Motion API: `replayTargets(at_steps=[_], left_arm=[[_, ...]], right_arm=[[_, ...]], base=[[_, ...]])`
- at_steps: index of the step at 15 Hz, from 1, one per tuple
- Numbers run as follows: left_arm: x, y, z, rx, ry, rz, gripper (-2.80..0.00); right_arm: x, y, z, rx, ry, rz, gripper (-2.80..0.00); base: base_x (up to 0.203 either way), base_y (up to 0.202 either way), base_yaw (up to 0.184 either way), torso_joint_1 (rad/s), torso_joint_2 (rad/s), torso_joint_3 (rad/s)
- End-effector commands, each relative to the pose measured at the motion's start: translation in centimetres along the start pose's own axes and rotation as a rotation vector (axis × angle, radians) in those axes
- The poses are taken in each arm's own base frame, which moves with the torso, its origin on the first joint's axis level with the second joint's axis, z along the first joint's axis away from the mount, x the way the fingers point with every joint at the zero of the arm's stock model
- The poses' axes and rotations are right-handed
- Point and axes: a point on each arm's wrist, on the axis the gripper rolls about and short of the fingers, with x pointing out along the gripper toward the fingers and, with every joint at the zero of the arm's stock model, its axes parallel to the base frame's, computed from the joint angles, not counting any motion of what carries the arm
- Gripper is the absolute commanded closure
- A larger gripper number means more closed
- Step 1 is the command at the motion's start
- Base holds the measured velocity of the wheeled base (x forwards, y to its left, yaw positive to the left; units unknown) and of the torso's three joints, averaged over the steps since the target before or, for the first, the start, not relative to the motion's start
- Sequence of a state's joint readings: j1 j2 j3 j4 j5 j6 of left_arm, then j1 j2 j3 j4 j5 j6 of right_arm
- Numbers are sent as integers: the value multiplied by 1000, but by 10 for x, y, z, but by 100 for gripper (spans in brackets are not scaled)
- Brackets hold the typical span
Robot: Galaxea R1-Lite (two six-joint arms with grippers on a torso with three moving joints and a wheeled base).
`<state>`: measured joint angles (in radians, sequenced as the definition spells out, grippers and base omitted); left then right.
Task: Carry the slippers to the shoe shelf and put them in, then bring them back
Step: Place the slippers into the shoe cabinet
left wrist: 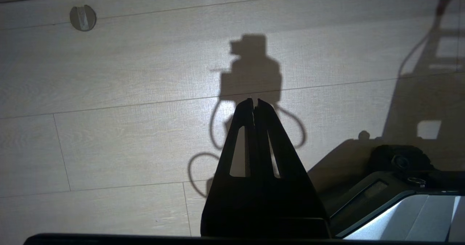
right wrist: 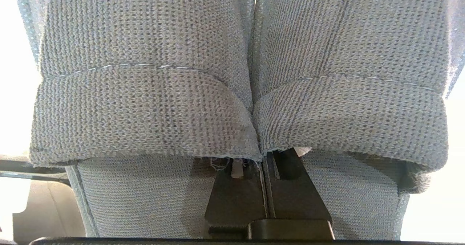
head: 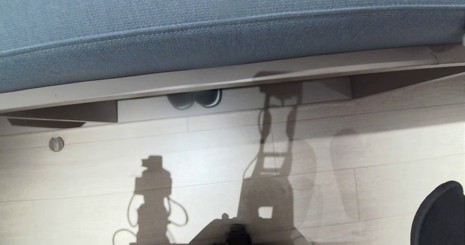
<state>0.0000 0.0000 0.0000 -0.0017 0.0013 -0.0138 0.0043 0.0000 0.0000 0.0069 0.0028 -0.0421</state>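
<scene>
The right gripper (right wrist: 266,167) is pinching the slippers (right wrist: 145,110) together, jaws closed on their inner edges. The left gripper (left wrist: 254,105) is hanging shut and empty over the floor. Ahead, the shoe shelf (head: 145,110) is holding another dark pair (head: 196,98), so carrying low and aiming beside them looks wisest.

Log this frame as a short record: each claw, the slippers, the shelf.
left claw: shut, empty, above the floor
right claw: shut on the slippers, both straps side by side
shoe shelf: ahead, under a blue-grey cushion; a chunkier dark pair inside
task state: slippers not yet in the shelf
</scene>
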Motion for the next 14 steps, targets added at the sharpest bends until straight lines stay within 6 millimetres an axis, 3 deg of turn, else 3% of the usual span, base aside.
replayTargets(at_steps=[1,9,14], left_arm=[[0,0,0,0,0,0,0],[0,0,0,3,0,1,0],[0,0,0,3,0,2,0]], right_arm=[[0,0,0,2,1,1,0],[0,0,0,13,-3,2,0],[1,-1,25,9,33,15,0]], base=[[0,0,0,2,2,-189],[0,0,0,2,1,-34],[0,0,0,0,0,0]])
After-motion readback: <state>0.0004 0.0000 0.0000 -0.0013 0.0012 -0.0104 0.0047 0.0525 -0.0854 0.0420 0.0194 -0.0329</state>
